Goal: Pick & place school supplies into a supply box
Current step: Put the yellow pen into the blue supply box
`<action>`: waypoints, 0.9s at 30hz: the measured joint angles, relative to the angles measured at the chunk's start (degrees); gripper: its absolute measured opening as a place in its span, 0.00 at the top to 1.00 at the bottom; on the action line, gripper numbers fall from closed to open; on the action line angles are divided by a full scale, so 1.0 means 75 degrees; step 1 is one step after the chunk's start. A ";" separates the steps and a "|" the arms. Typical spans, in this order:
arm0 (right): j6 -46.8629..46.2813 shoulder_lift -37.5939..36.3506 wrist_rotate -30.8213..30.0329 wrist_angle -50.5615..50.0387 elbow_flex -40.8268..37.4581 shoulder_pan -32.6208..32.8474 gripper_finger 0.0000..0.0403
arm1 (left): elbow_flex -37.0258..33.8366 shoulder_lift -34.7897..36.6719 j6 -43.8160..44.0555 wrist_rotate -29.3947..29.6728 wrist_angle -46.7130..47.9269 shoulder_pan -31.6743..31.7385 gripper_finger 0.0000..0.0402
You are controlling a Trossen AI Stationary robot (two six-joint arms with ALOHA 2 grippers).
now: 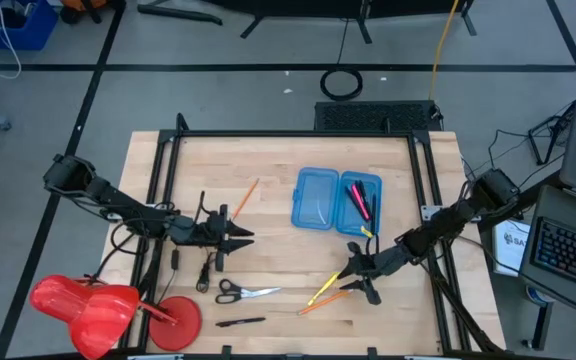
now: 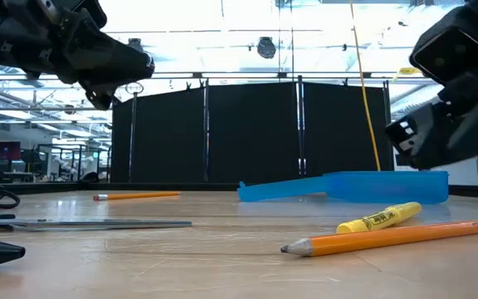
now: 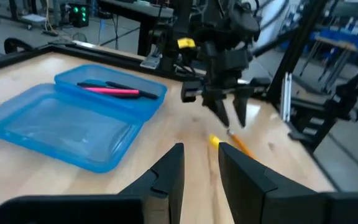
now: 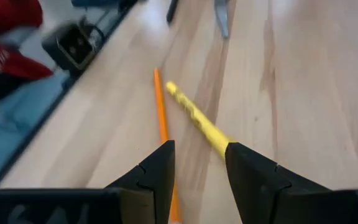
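hovering lower right of frame, right gripper (image 1: 351, 281), jaws apart and empty, over yellow marker (image 1: 326, 287) (light, stiff, smooth): pinch mid-barrel. left gripper (image 1: 236, 237) narrowly parted, idle.

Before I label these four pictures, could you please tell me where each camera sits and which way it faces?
High view: overhead, looking straight down; both arms, blue supply box.
Low view: table height, looking level across; yellow marker, both arms above.
Left wrist view: behind the open left hand, facing the right hand and the box.
Right wrist view: behind the open right hand, looking down at the marker and an orange pencil.
All four show the marker.
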State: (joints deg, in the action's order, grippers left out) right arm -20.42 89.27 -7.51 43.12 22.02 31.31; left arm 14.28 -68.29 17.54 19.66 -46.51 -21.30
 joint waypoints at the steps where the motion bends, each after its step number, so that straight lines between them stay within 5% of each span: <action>1: 0.0101 0.0000 -0.0020 -0.0030 0.0000 0.0020 0.68 | 0.0000 0.0000 0.0139 0.0000 -0.0033 0.0000 0.74; 14: 0.1477 0.0061 -0.0423 0.0126 0.0000 0.0055 0.66 | 0.0001 0.0000 0.0961 0.0194 -0.0064 0.0000 0.74; 27: 0.2038 0.1719 -0.0369 0.2103 0.0093 -0.0223 0.46 | 0.0002 0.0000 0.1148 0.0274 -0.0004 -0.0152 0.74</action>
State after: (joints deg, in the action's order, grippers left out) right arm -5.13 102.16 -10.28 58.89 22.72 29.64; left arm 14.30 -68.29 26.15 21.71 -46.54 -22.44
